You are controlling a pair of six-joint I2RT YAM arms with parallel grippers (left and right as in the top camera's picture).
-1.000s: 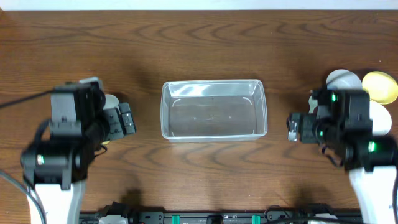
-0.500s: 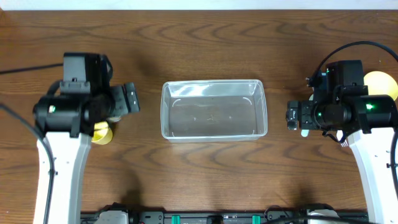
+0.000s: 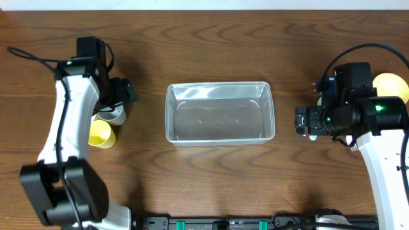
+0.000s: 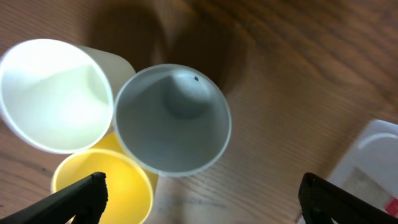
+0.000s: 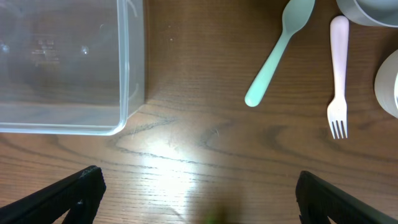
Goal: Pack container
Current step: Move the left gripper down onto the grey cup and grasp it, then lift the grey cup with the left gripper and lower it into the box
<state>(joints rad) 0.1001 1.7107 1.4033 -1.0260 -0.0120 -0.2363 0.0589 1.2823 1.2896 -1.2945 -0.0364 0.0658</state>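
The clear plastic container (image 3: pixel 219 84) stands empty at the table's middle. My left gripper (image 3: pixel 123 96) is open and empty, left of the container, above a cluster of cups. In the left wrist view its gripper (image 4: pixel 202 205) hangs over a grey cup (image 4: pixel 171 118), a white cup (image 4: pixel 53 94) and a yellow cup (image 4: pixel 107 186); the container's corner (image 4: pixel 375 163) shows at the right. My right gripper (image 3: pixel 303 122) is open and empty, right of the container. In the right wrist view its gripper (image 5: pixel 199 202) is over bare wood beside the container's wall (image 5: pixel 134 62).
A mint green spoon (image 5: pixel 280 50) and a pink fork (image 5: pixel 337 74) lie right of the container. A grey bowl (image 5: pixel 367 9) and a white bowl (image 5: pixel 389 82) sit beyond them. A yellow bowl (image 3: pixel 391 87) is at the far right. The yellow cup (image 3: pixel 101 133) shows overhead.
My left arm has swung toward the back left and now hovers over the cups. My right gripper turned a little earlier and has barely moved since. The container has not moved.
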